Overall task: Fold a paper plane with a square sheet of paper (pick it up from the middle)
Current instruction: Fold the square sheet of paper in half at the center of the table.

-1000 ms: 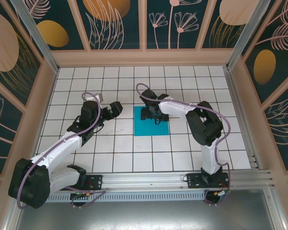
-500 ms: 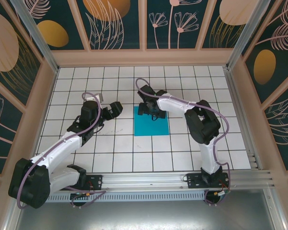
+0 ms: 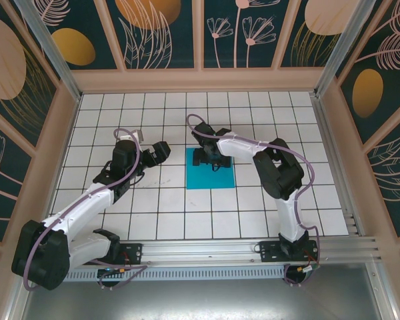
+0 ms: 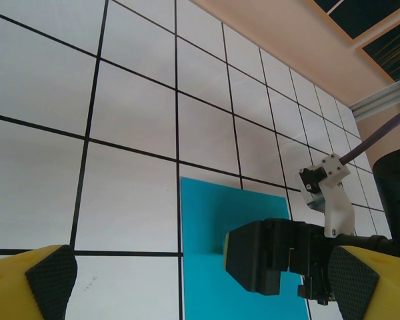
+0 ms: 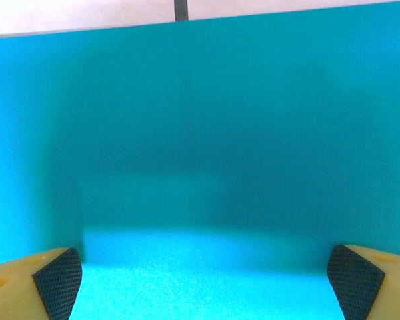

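Right jaws spread wide with paper between; left jaws wide too, paper ahead on worktop.

Blocked over far half of paper by right gripper, jaws wide. Left gripper just left of it, apart. Free floor nearer; walls on three sides.
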